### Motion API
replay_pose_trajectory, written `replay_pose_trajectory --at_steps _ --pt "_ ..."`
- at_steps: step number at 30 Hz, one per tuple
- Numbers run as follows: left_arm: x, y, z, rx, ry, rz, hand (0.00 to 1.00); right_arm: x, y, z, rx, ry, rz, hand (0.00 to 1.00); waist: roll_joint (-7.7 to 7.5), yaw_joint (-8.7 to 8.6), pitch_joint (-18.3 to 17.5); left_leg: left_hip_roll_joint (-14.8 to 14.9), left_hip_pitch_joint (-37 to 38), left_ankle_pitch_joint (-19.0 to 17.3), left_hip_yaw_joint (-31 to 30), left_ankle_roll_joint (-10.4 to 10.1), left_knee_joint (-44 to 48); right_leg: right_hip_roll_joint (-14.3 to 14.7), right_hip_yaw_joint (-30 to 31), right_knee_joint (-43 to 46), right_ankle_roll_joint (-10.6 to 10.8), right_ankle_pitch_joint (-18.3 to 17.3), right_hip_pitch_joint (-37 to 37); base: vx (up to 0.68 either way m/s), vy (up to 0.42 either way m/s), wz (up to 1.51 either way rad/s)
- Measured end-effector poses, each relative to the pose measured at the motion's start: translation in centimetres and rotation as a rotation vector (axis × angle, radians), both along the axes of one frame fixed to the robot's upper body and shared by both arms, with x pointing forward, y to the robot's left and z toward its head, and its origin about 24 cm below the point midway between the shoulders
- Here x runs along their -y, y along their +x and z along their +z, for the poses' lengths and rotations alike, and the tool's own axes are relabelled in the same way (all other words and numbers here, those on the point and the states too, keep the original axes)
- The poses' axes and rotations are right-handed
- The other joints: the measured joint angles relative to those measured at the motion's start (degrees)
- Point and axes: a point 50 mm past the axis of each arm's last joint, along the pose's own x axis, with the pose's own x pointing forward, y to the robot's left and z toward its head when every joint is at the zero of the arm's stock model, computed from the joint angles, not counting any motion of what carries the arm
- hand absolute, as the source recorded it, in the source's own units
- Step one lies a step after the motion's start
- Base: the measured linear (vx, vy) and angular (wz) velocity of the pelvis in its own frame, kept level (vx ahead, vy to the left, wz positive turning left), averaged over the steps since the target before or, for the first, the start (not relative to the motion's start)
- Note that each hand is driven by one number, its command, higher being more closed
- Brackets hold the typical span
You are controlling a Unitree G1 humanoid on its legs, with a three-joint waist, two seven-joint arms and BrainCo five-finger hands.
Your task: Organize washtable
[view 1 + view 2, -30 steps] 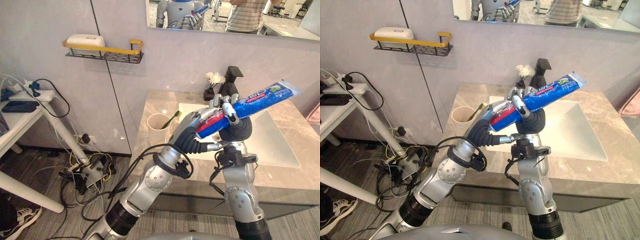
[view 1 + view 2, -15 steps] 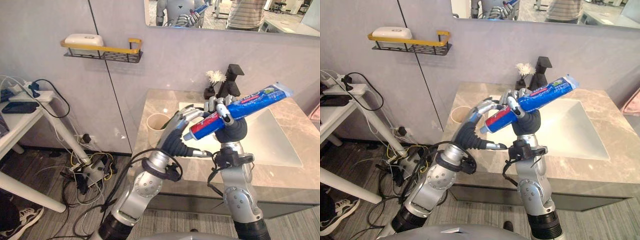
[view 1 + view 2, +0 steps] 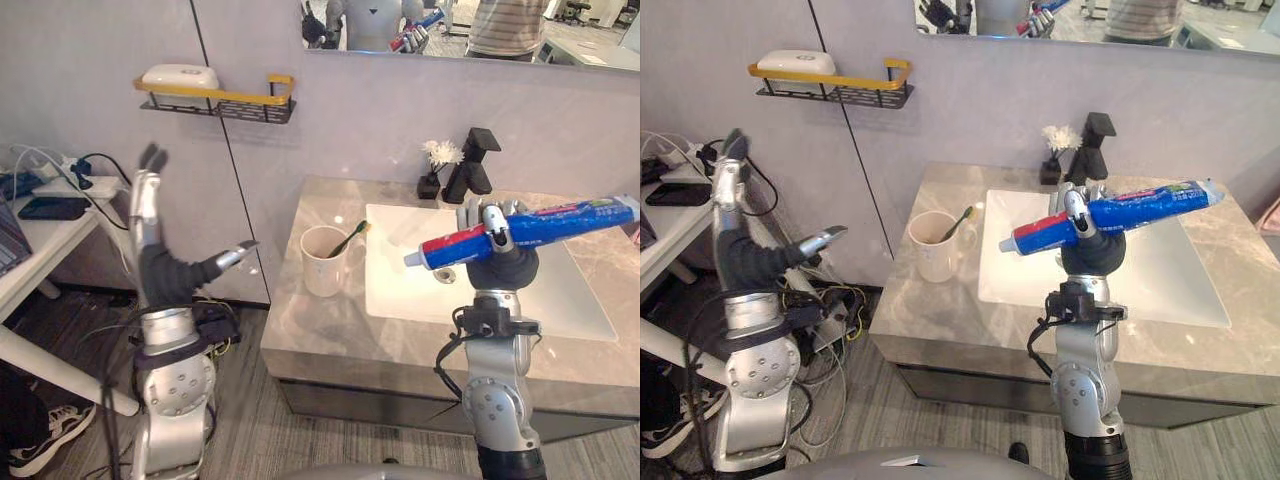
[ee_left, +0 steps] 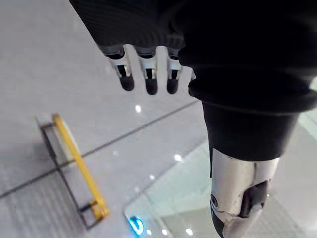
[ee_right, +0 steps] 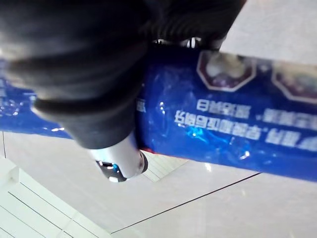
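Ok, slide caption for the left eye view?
Right hand grips toothpaste tube before the sink; open left hand raised left of the counter.

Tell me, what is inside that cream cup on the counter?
A toothbrush stands in the cup, leaning out over its rim toward the sink. The cup's wall hides its lower end and anything else at the bottom.

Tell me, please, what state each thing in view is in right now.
Blue and red toothpaste tube: capped, held almost level.
Right hand: shut on the tube.
Left hand: open, fingers straight up, holding nothing.
Cream ceramic cup: upright on the marble counter.
Green toothbrush: leaning in the cup.
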Motion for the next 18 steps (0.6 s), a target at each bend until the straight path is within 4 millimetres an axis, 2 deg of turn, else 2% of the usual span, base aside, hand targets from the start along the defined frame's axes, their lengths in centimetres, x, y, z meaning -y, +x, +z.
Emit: replay_pose_trajectory --at_steps 6,12,15,18 --pt "-2.2 -0.5 -2.2 -0.121 -0.019 0.105 0.0 0.3 0.7 0.4 0.011 -0.03 -0.029 1.0 -0.17 1.22 0.1 0.0 -0.2 0.1 -0.3 0.0 -0.3 -0.1 -0.5 0.0 -0.1 -0.1 0.0 0.0 0.0 0.04" --pt "-2.8 0.3 -8.3 -0.406 -0.146 0.075 0.0 -0.3 3.6 1.4 0.01 -0.144 -0.055 1.0 -1.05 1.84 0.9 0.0 -1.3 1.0 -1.7 0.0 -1.0 -0.2 -2.0 0.0 -0.1 -0.2 -0.5 0.0 -0.009 0.13" --pt "-2.3 0.6 -12.4 -0.578 -0.261 0.034 0.0 -1.0 5.2 2.2 0.01 -0.176 -0.043 1.0 -1.44 2.92 1.2 0.0 -1.8 1.7 -2.5 -0.2 -1.5 -0.2 -2.7 0.0 -0.1 -0.2 -1.0 0.02 -0.01 0.14" --pt "-1.8 0.2 -15.5 -0.706 -0.358 0.019 0.0 -1.9 5.8 2.7 0.016 -0.222 -0.026 1.0 -1.47 3.58 1.2 0.0 -2.2 1.8 -3.4 -0.1 -1.7 -0.3 -3.8 0.0 -0.1 -0.2 -1.0 0.03 0.0 0.13"
